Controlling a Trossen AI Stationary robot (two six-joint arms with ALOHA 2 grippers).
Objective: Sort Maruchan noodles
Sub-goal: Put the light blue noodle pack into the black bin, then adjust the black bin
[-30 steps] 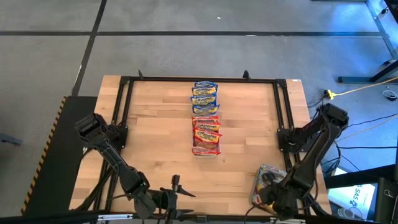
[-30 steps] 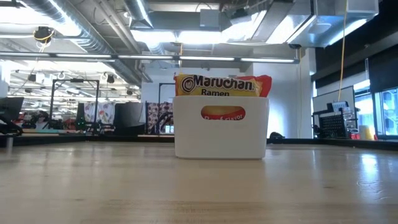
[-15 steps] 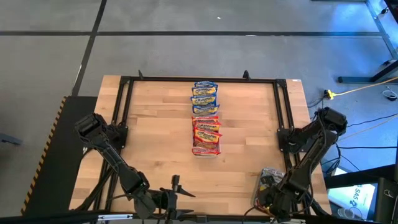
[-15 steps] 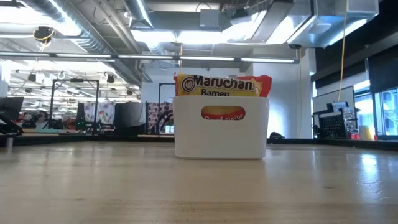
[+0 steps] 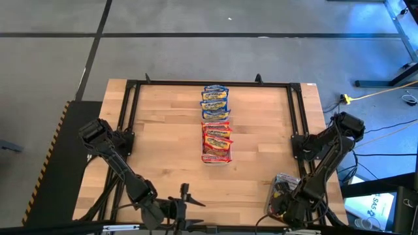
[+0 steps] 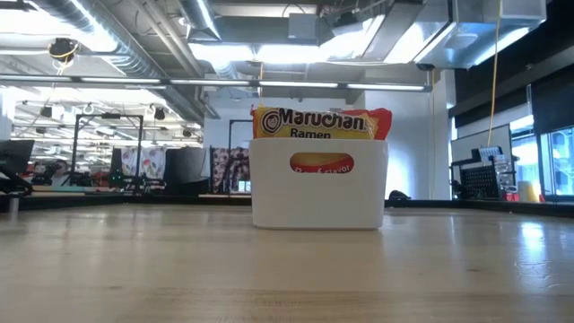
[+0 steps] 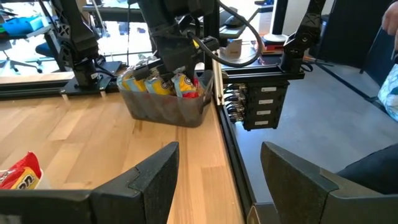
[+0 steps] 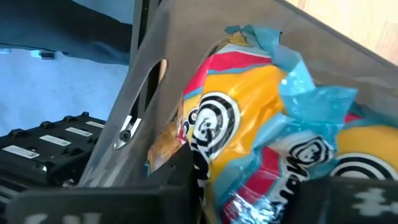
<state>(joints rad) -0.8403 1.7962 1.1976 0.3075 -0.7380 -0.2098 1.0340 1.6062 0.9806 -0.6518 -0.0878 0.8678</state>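
Maruchan noodle packets stand in a white tray [image 5: 203, 149] at mid-table, blue-yellow ones [image 5: 215, 101] at its far end and red-orange ones [image 5: 217, 140] at its near end; the low view shows this tray [image 6: 318, 193] end-on. More packets [image 7: 155, 84] fill a dark grey tray [image 7: 165, 111] at the table's near right corner. My right gripper [image 5: 285, 199] points down into that tray, open a little, with a blue-yellow-red packet [image 8: 249, 118] between its fingers. My left gripper [image 7: 217, 180] waits open near the table's front edge, pointing toward the grey tray. My right gripper comes from above into the grey tray, and its fingers [image 8: 183, 177] stand on either side of a packet's crinkled upper part [image 8: 242, 168]. Whether they touch the packet, I cannot tell. The packet stands among the others in the tray.
A black metal frame [image 5: 130, 91] runs along the table's far, left and right edges. Bare wood [image 5: 163, 143] lies left and right of the white tray. Beyond the table's near edge hangs a black box with ports [image 7: 261, 106].
My right gripper has sunk into the dark grey tray, closer to the packets there. The packets in the white tray have kept still.
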